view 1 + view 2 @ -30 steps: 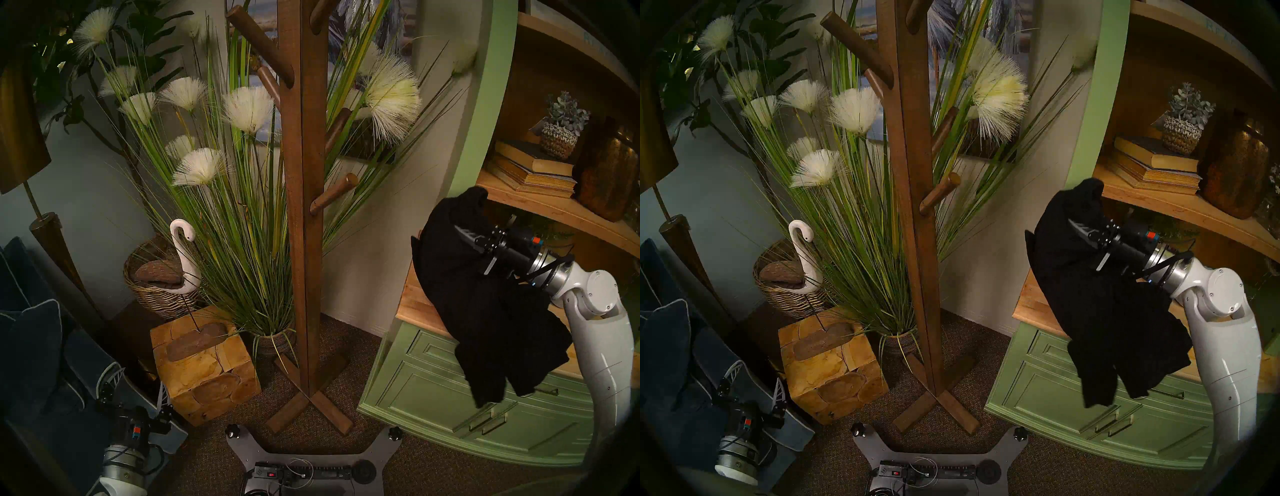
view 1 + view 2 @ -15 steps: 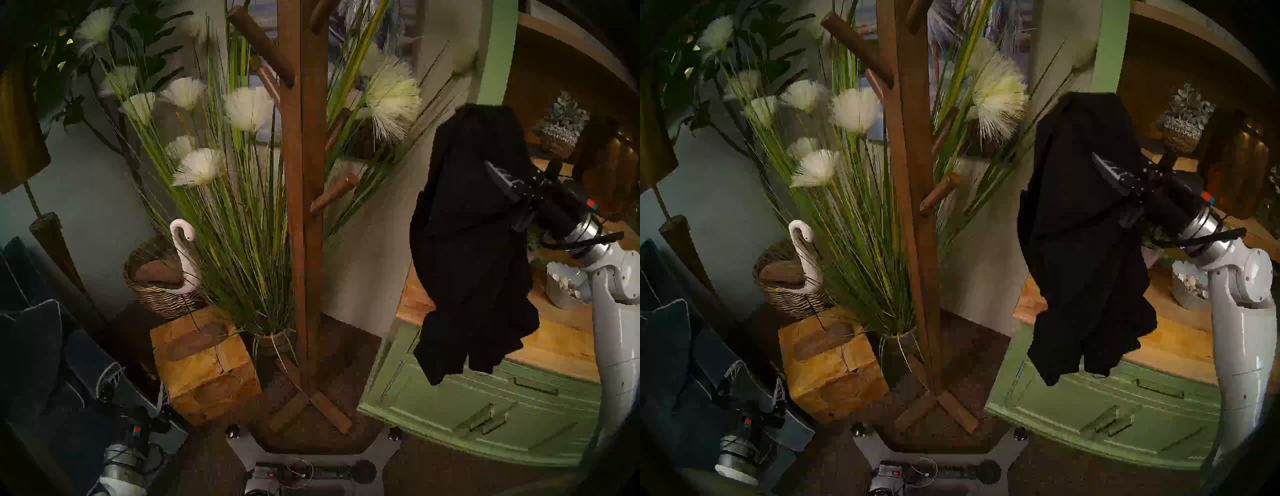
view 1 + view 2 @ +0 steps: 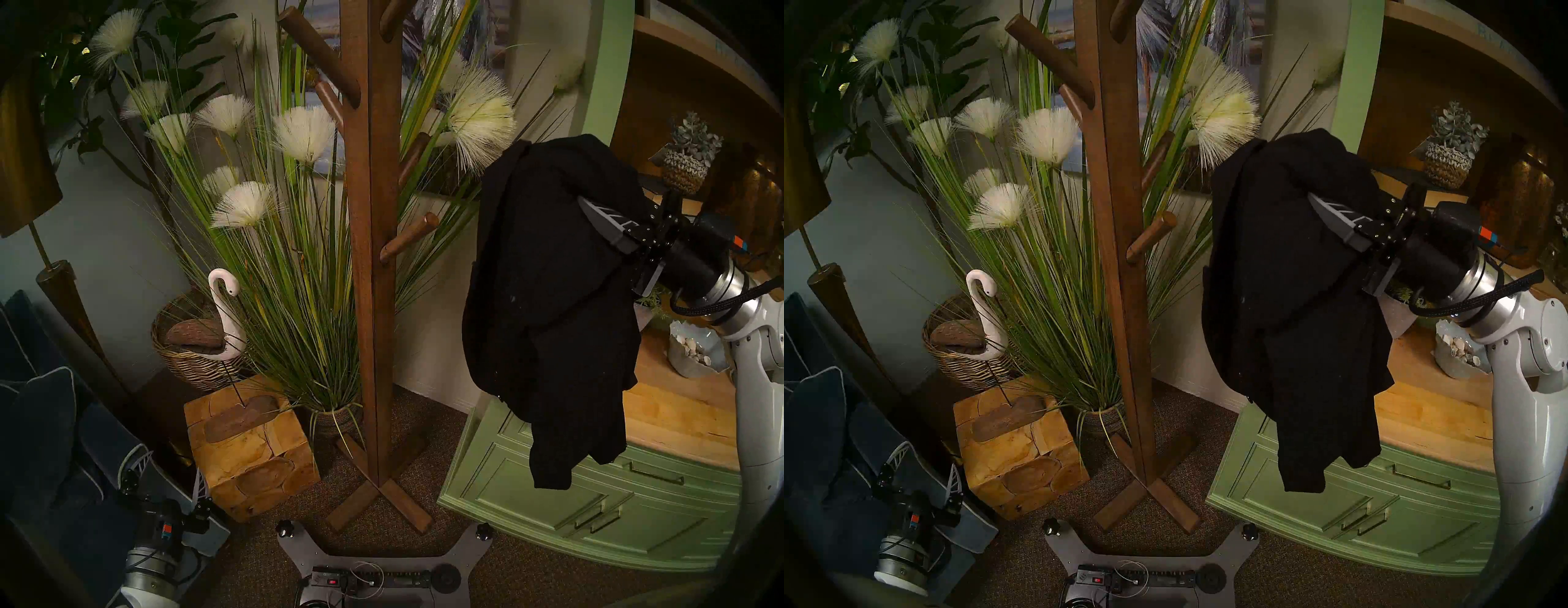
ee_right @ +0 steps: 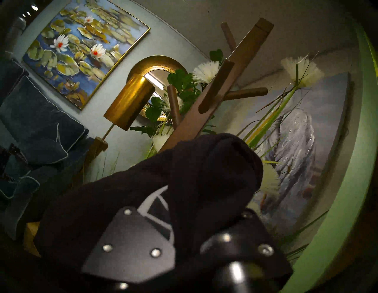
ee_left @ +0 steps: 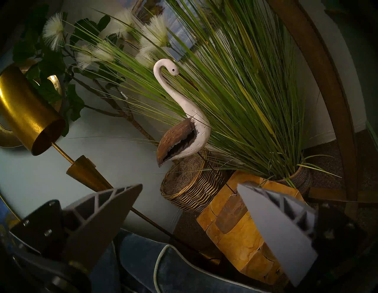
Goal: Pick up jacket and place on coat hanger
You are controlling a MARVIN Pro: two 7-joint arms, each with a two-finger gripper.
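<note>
The black jacket (image 3: pixel 547 297) (image 3: pixel 1289 297) hangs in the air from my right gripper (image 3: pixel 583 204) (image 3: pixel 1312 197), which is shut on its upper part, right of the coat hanger. It also shows in the right wrist view (image 4: pixel 184 180), draped over the fingers. The brown wooden coat hanger (image 3: pixel 373 237) (image 3: pixel 1119 254) stands in the middle with angled pegs (image 3: pixel 409 240) and an X-shaped foot (image 3: pixel 377 496). Its top shows in the right wrist view (image 4: pixel 231 81). My left gripper (image 3: pixel 165 471) (image 5: pixel 190 188) is open and empty, low at the left by the cushions.
A green cabinet (image 3: pixel 594 501) with a wooden top and shelves stands at the right. Tall potted grass (image 3: pixel 297 263) grows behind the stand. A wooden block (image 3: pixel 250 450) with a swan figure (image 3: pixel 225 314), a wicker basket (image 3: pixel 191 365), a brass floor lamp (image 3: pixel 63 293) and blue cushions (image 3: pixel 38 424) are at the left.
My right arm has lifted the jacket off the cabinet top and carried it up and leftward, closer to the coat hanger. The left arm has not moved.
</note>
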